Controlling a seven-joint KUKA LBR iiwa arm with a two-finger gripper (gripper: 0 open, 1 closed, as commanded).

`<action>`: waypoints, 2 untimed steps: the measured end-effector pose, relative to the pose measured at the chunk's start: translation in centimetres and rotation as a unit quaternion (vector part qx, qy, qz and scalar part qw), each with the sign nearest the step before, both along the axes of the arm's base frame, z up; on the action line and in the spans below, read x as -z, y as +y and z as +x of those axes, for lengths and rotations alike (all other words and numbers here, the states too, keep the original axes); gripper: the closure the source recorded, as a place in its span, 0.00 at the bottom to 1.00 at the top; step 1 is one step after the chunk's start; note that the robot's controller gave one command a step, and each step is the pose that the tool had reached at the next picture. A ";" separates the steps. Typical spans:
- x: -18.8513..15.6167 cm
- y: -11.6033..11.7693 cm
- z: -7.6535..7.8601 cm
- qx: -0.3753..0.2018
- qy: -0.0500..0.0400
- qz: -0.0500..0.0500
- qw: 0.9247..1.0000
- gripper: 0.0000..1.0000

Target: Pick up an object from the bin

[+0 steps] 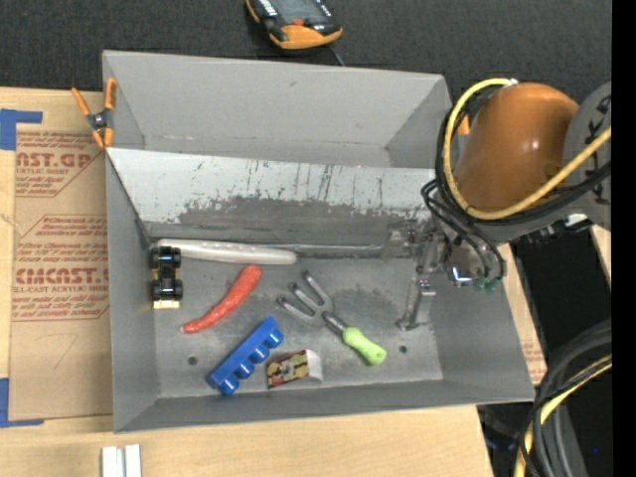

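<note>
My gripper point(409, 318) hangs low at the right side of the bin, just above the bare floor. Nearest to it, a short way to its left, lies a small metal garden fork with a green handle point(364, 347), its prongs pointing up-left. The gripper is beside this tool and apart from it. A small printed packet point(291, 368) lies near the front wall, left of the green handle. I see nothing held in the gripper.
Further left lie a blue toothed plastic block point(245, 356), a red chili pepper point(227, 301), a black toy car point(166, 274) and a long pale knife-like piece point(234, 254) along the back. The arm's orange dome and cables overhang the right rim.
</note>
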State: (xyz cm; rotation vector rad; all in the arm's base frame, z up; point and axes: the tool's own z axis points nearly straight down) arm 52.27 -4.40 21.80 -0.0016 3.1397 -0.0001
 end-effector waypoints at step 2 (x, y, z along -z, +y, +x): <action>8.2 1.7 -1.8 0.036 -0.002 0.001 0.999 0.00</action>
